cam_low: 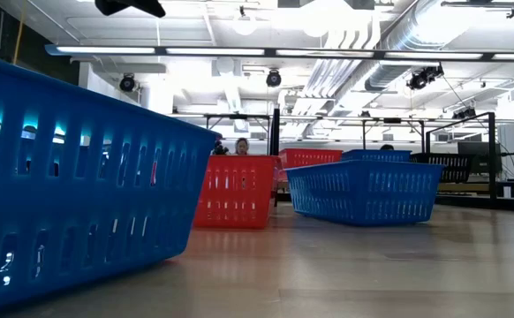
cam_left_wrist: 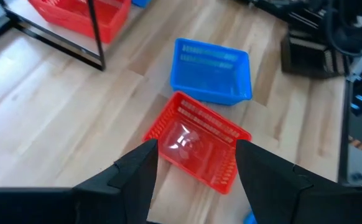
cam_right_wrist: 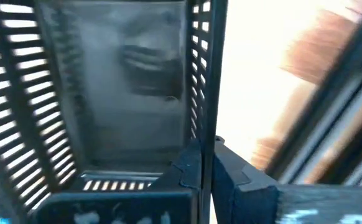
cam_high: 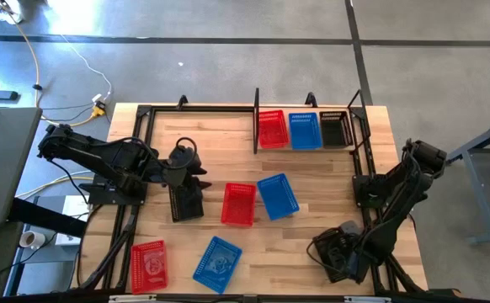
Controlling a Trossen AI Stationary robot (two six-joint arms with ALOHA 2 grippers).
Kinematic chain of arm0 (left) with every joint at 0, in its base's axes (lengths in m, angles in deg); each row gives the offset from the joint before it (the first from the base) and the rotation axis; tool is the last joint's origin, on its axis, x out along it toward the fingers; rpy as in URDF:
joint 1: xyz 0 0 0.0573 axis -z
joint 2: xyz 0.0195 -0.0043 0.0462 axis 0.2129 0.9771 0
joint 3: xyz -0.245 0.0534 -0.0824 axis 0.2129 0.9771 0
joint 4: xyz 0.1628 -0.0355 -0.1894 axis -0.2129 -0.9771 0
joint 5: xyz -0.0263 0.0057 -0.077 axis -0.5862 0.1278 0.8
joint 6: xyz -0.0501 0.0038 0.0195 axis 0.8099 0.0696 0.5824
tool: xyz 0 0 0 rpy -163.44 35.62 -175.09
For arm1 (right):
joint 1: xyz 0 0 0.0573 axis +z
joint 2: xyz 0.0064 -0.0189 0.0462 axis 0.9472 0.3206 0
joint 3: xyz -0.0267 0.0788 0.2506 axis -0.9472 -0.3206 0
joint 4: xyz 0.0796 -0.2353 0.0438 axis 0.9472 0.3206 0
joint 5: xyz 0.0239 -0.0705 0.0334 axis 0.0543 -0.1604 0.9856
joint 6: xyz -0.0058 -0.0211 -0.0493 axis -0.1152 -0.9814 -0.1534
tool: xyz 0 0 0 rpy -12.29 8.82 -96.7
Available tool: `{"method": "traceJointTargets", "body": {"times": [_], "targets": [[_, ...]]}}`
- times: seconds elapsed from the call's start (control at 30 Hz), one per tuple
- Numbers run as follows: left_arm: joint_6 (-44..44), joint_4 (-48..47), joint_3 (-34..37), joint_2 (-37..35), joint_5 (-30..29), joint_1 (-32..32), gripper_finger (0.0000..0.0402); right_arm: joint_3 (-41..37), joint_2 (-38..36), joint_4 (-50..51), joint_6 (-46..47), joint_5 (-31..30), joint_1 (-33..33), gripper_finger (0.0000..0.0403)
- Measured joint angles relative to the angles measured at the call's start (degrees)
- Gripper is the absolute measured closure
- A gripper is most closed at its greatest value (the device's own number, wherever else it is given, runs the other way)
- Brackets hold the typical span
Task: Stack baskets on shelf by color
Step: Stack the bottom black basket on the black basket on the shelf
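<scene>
my right gripper point(cam_right_wrist: 201, 163) has its jaws pinched on the side wall of a black basket point(cam_right_wrist: 116, 87) at the surface's near right corner, so the shelf point(cam_high: 308, 114) lies straight ahead at the far edge.

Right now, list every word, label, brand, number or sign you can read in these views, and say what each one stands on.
None can be read.
Red basket at the table's front left: a pale mark on its floor, too small to read.
Blue basket beside it: a pale mark on its floor, too small to read.
Black basket pinched by the right gripper: a smudged patch inside, blurred past reading.
Shelf: no sign shows.
</scene>
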Motion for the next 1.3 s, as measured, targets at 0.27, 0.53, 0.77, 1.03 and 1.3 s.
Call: {"method": "traceJointTargets", "body": {"times": [0.27,0.53,0.77,1.03,1.3], "targets": [[-0.93,0.39,0.0,0.0,-5.88,0.0,0.0197,2.19,-1.49,0.13,-0.94,-7.64,-2.47,0.0402],[-2.58,0.42,0.0,0.0,-9.81,-1.28,0.0197,2.26,-8.51,1.8,-2.02,-18.14,-5.63,0.0402],[-5.51,0.44,0.0,0.0,-9.87,-3.73,0.0197,2.26,-16.23,8.7,-3.34,-25.48,-8.92,0.0403],[-13.3,0.44,0.0,0.0,-9.85,-7.51,0.0197,2.26,-23.92,15.57,-8.15,-33.48,-15.87,0.0403],[-23.18,0.44,0.0,0.0,-9.59,-13.67,0.0197,2.26,-30.0,19.09,-17.52,-38.67,-26.45,0.0403]]}}
